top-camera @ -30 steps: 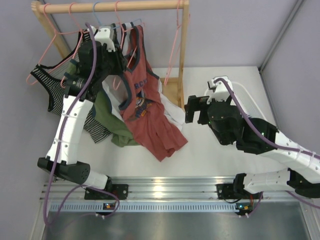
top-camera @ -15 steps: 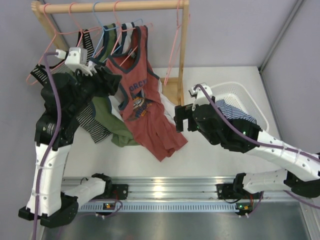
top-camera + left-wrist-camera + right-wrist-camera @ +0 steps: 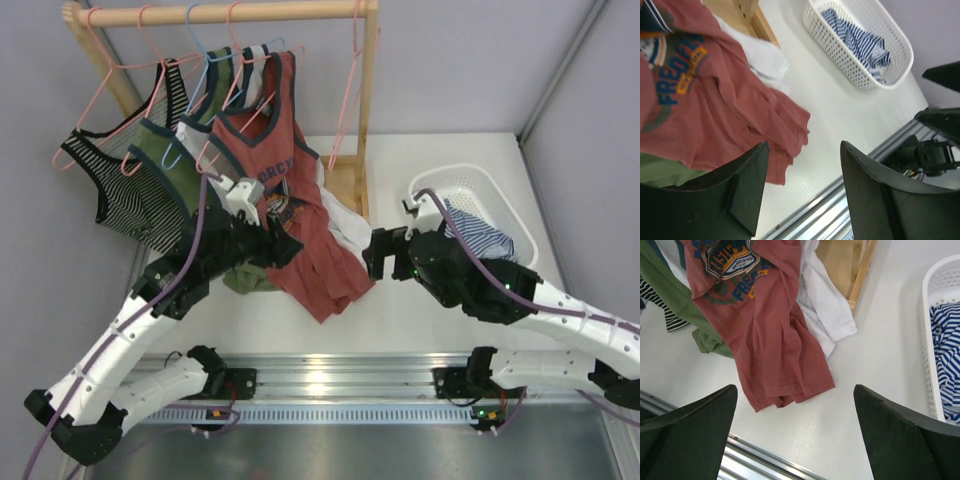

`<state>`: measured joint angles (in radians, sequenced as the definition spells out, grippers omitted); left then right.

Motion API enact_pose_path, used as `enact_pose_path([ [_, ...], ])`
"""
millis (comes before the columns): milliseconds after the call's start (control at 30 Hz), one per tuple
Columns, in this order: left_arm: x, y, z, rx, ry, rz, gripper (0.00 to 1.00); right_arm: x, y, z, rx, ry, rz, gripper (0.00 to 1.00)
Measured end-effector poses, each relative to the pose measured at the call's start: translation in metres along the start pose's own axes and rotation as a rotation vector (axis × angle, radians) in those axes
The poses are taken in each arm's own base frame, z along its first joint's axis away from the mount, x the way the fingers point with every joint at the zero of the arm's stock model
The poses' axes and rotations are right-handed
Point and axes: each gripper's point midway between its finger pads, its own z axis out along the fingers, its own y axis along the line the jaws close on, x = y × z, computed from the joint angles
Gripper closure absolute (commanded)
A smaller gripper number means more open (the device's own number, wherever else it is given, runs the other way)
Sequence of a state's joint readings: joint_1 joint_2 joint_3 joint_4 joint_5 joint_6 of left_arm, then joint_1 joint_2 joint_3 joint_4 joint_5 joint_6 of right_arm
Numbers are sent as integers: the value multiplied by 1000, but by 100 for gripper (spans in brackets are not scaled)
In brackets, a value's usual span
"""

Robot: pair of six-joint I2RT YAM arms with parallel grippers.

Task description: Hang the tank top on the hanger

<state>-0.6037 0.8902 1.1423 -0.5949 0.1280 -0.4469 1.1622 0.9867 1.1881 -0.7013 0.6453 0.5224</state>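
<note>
The left hand (image 3: 272,243) has come down from the rack and hangs low before the shirts, fingers partly open, holding nothing; the right hand (image 3: 376,253), spread wide and empty, sits near the hem; the tank top (image 3: 290,190) stays up by its shoulders on the hanger (image 3: 238,45), hooked over the wooden rail (image 3: 300,11), hem trailing on the table (image 3: 430,300); the hanging looks done, only retreat remaining.
</note>
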Motion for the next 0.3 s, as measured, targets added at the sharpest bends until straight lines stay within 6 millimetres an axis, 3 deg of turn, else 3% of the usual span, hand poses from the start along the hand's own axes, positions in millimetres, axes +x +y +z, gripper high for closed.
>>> enact_pose_path([
  [200,82,7,11,-13,148,-25,37,25,-8,5,22,35,25,0],
  [300,101,9,15,-18,182,-44,37,33,-10,7,30,48,30,0],
])
